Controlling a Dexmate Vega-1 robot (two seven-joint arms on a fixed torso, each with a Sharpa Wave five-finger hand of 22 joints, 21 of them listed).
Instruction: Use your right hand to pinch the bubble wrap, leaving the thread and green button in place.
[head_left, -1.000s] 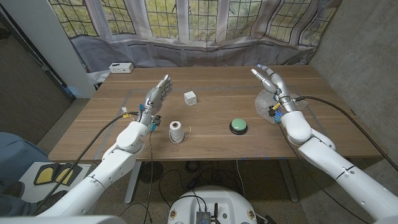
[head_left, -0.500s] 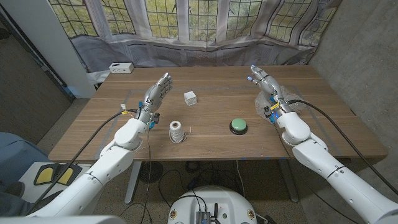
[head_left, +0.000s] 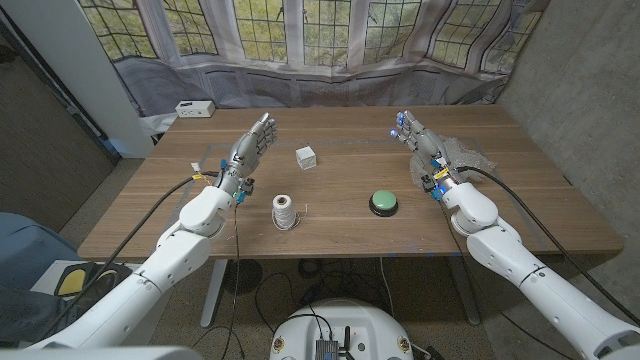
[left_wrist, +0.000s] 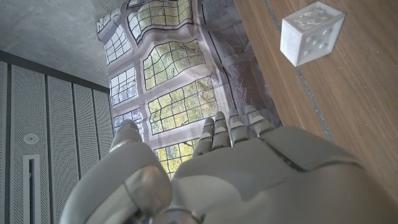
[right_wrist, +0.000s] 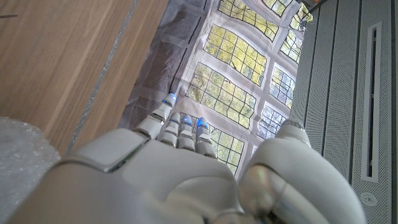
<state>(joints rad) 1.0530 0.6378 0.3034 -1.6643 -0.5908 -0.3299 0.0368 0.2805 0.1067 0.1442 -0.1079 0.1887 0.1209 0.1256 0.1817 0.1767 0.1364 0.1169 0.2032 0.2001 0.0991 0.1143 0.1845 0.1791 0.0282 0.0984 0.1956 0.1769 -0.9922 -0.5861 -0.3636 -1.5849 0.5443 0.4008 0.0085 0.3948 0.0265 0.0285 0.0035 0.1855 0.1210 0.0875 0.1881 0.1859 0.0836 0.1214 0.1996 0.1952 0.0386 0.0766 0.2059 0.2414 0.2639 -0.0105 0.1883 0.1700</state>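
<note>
Fingers (head_left: 405, 127) of our right hand (head_left: 425, 150) reach out straight, released, holding nothing, just left of the bubble wrap (head_left: 462, 155) at right. Our left hand (head_left: 247, 155) at upper left is equally released, above the thread (head_left: 284, 211).

Head view: fixed camera high on robot, looking down and forward over whole wooden table (head_left: 330, 225) to window curtain (head_left: 330, 75) behind; both arms enter from bottom corners. Left wrist view: close behind left hand (left_wrist: 230, 177), turned, facing along fingers toward curtain; white cube (left_wrist: 311, 32) shared with head view (head_left: 306, 156). Right wrist view: close behind right hand (right_wrist: 180, 174), turned, facing same curtain; bubble wrap (right_wrist: 22, 158) at hand's side, shared with head view (head_left: 462, 153).
</note>
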